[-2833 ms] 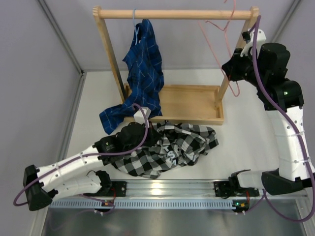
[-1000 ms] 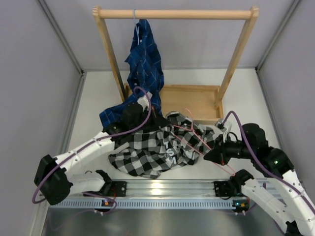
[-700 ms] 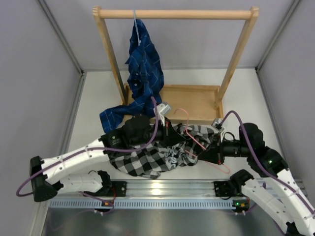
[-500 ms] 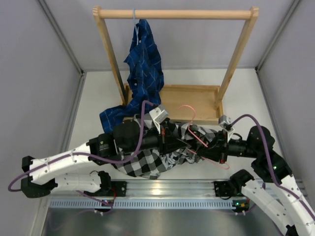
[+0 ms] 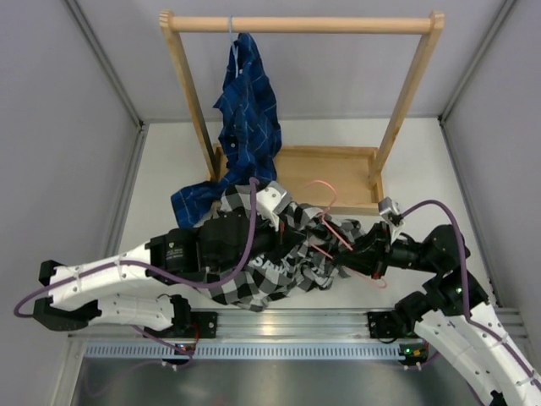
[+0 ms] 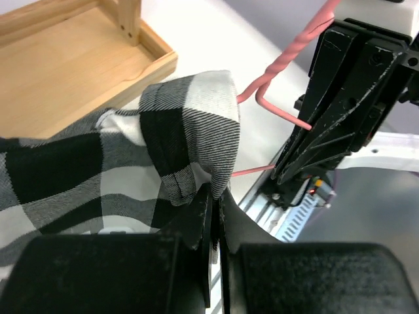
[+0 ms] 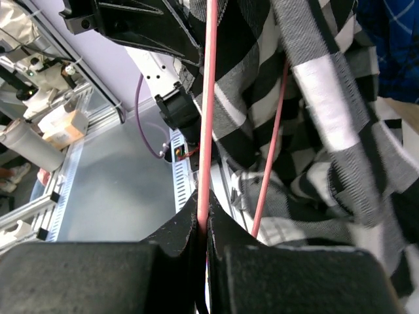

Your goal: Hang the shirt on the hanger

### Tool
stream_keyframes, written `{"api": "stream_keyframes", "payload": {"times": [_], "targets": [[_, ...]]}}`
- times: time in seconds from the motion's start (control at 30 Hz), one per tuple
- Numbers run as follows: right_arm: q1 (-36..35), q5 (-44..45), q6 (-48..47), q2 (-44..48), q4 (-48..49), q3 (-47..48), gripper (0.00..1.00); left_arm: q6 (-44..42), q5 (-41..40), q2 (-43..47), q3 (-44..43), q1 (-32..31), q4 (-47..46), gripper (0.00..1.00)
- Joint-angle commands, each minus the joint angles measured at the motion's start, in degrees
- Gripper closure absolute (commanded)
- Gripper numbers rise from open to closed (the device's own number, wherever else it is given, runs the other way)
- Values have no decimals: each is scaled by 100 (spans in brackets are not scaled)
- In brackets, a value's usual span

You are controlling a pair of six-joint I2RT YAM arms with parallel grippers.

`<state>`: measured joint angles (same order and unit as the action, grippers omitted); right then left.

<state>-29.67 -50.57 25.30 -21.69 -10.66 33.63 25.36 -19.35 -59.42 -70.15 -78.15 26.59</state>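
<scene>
Shirt (image 5: pixel 279 272) bunched in a heap on the table (image 5: pixel 423 194), in front of the wooden rack (image 5: pixel 300 24) and between the two arms. Left gripper (image 6: pixel 214 199) is pinched tight on a fold of the check fabric. In the left wrist view the fold rises from between the two closed fingers, and a rounded edge of cloth stands above them. Right gripper (image 7: pixel 202 219) is clamped on the hanger (image 7: pixel 208 98). One straight pink wire runs up out of its closed fingers, and a second run of wire lies just beside it to the right, against the plaid. From above, the hanger's hook sits near the front edge of the rack's tray (image 5: pixel 330 173). The wire body slants from there toward the right gripper, lying across the right side of the shirt (cannot tell whether any wire is inside the garment or merely against it). In the left wrist view the twisted neck of the hanger shows beside the right gripper's black body, and two pink runs disappear behind the held fold. A dark blue shirt (image 5: pixel 248 101) hangs from a light blue hanger (image 5: pixel 231 30) at the left end of the rack's rail. Its lower tail lies on the table beside the left arm.
</scene>
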Motion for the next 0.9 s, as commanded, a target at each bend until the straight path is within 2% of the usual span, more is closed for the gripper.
{"api": "stream_keyframes", "payload": {"times": [0.0,0.13,0.17,0.23,0.27,0.33,0.4,0.47,0.53,0.67,0.7,0.77,0.8,0.87], "targets": [[-74,72,211,69,1196,-154,100,-312,-431,-289,-559,-34,364,100],[-65,388,256,68,1513,-321,100,-576,-209,-702,-1070,-192,672,98],[-65,459,247,95,1592,-374,100,-690,-183,-703,-1097,-218,681,88],[-65,661,247,243,1680,-444,100,-822,-95,-624,-1176,-236,681,56],[-65,732,247,305,1724,-532,100,-1014,-60,-580,-1220,-236,698,30],[-74,978,282,533,1917,-655,100,-1287,-277,-466,-1421,-236,812,4],[-65,1118,352,701,2084,-822,100,-1831,-891,-378,-1545,-236,839,2],[-65,1207,423,929,2216,-962,100,-2593,-2065,-290,-1572,-218,612,2],[-74,1233,528,1053,2348,-1025,100,-3219,-1951,-167,-1467,-113,41,2],[-65,1233,529,1009,2182,-999,100,-4275,153,-61,-1343,422,-321,2],[-65,1216,555,966,2147,-990,100,-4459,473,-70,-1387,615,-278,2],[-65,1120,555,922,2076,-955,100,-5072,1377,-175,-1545,835,239,2],[-74,945,572,860,2059,-937,100,-5259,2495,-228,-1711,1089,450,2],[-65,795,564,781,1971,-875,100,-5568,3320,-429,-1861,1380,873,2]]}}
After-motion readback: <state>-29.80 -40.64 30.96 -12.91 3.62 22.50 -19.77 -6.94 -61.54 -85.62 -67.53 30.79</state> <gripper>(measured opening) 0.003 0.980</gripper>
